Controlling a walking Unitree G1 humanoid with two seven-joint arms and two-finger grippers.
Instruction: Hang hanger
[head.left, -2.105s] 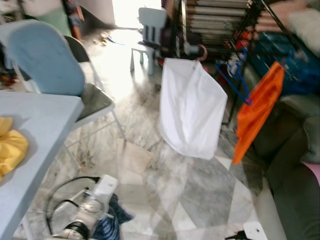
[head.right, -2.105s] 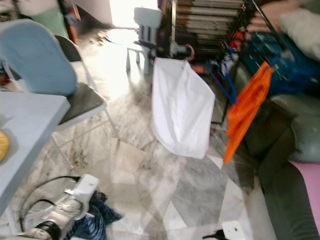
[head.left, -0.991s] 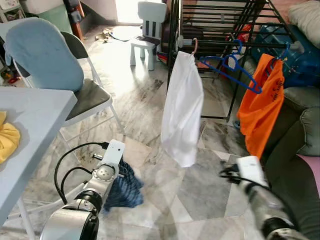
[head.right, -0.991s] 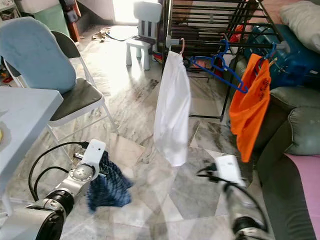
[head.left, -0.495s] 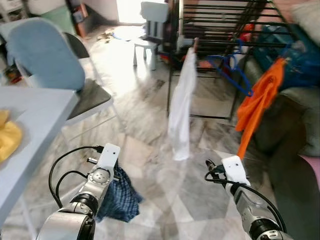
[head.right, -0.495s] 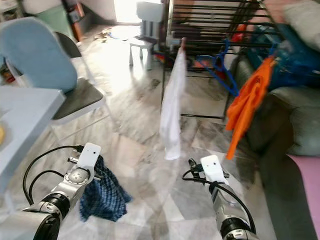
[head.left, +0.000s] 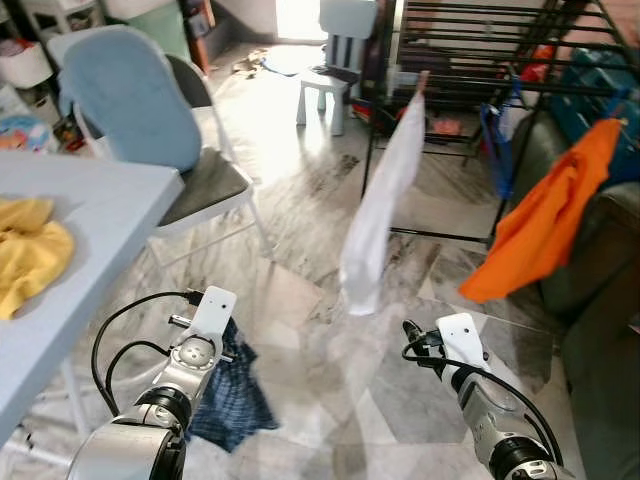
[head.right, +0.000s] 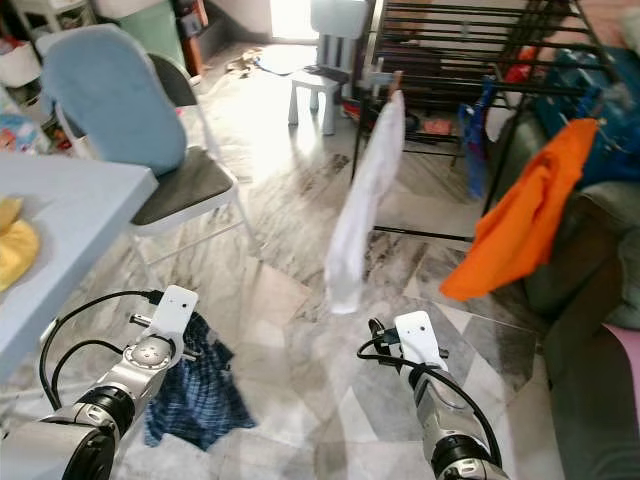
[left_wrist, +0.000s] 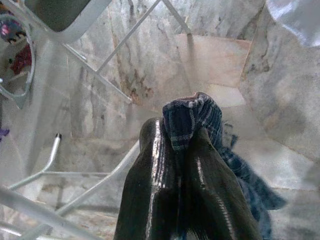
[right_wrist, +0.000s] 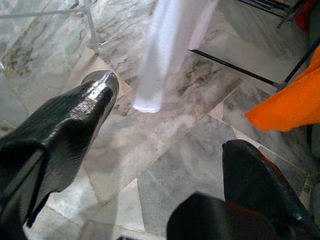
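Two grippers are raised low before the drying rack (head.left: 470, 40): the left gripper (left_wrist: 182, 150) pinches a blue checked garment (head.right: 190, 395) so it hangs off the floor. The right gripper (right_wrist: 165, 150) is spread wide and empty, free to help. An empty blue hanger (head.left: 497, 140) hangs on the rack between a white garment (head.left: 385, 200) and an orange garment (head.left: 545, 235).

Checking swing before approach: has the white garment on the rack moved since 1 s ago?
Yes. The white garment now swings edge-on, its bottom kicked toward the folding chair, away from the drying rack.
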